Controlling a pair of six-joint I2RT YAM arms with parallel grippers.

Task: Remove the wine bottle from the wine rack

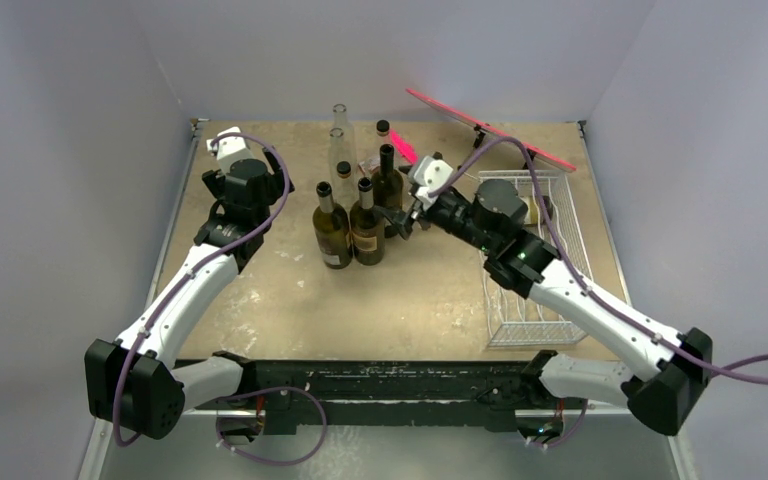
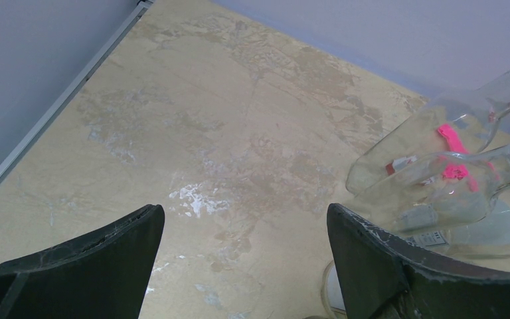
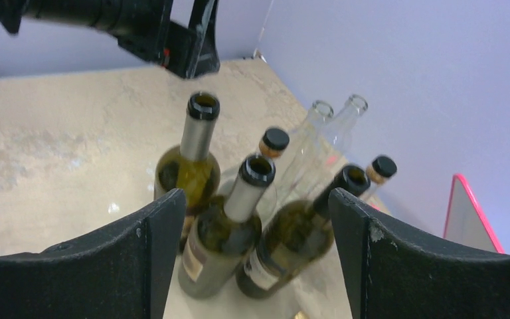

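While R gripper point(image 3: 255, 199) jaws gape wide, gripping nothing, wine bottle point(image 3: 229, 229) stands upright just ahead on table point(image 1: 430, 290), 9 o'clock of wine rack point(image 1: 525, 320). L gripper point(image 2: 246, 226) wide too, empty.

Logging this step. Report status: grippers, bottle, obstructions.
Left gripper open, empty, over the table. Right gripper open, facing three dark wine bottles standing on the table. Wine rack partly behind right arm; contents unclear. Clear bottles crowd behind them.
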